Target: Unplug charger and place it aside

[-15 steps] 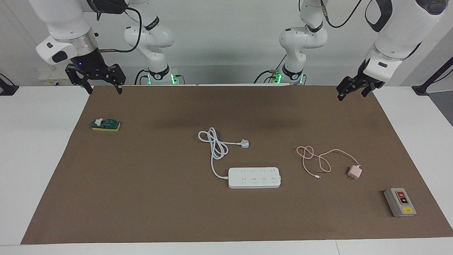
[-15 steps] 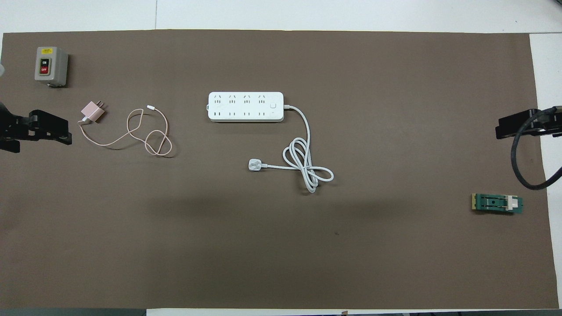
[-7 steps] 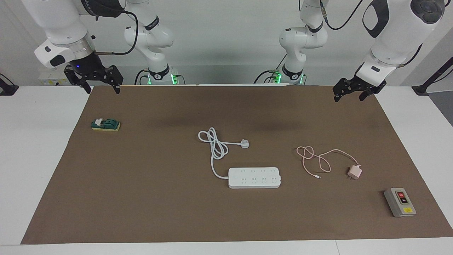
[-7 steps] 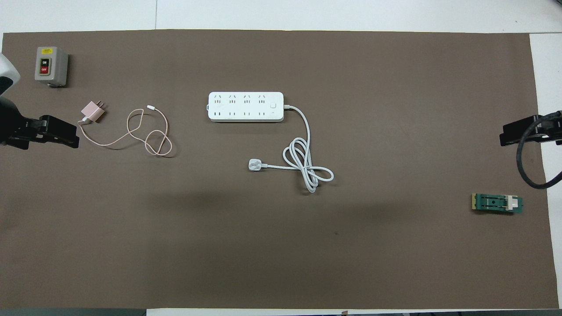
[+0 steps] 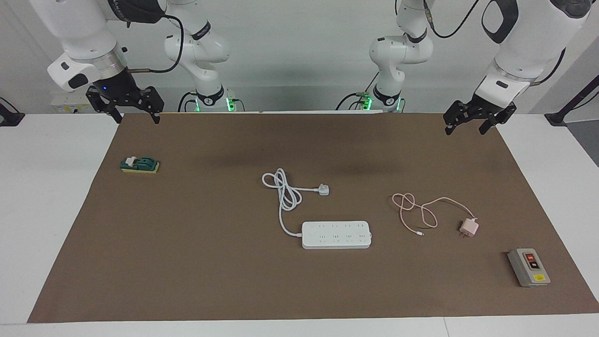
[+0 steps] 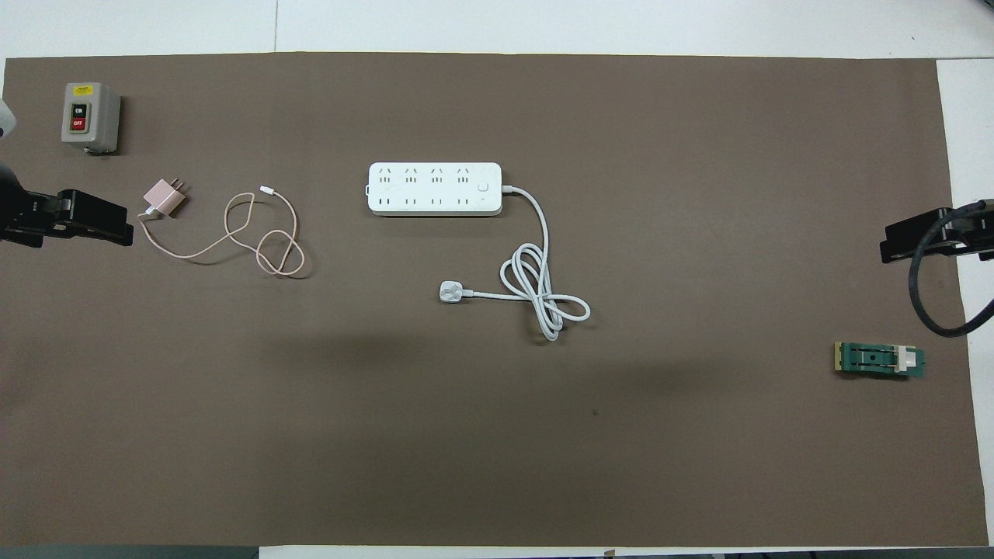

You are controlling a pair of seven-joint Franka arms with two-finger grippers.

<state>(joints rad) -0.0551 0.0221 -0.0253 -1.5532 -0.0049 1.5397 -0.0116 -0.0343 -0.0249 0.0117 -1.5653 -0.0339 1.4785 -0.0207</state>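
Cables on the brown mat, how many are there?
2. The thick white cord lies coiled by the long white power strip, nearer the robots. The thin pink cable of the small pink cube charger loops toward the left arm's end. None seems hidden.

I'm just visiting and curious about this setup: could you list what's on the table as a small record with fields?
charger: pink charger lies unplugged on the brown mat, toward the left arm's end
power strip: white power strip mid-mat, sockets empty
white plug: loose, nearer the robots than the strip
switch box: grey switch box at a mat corner
green part: toward the right arm's end
left gripper: raised, fingers open, empty
right gripper: raised, open, empty
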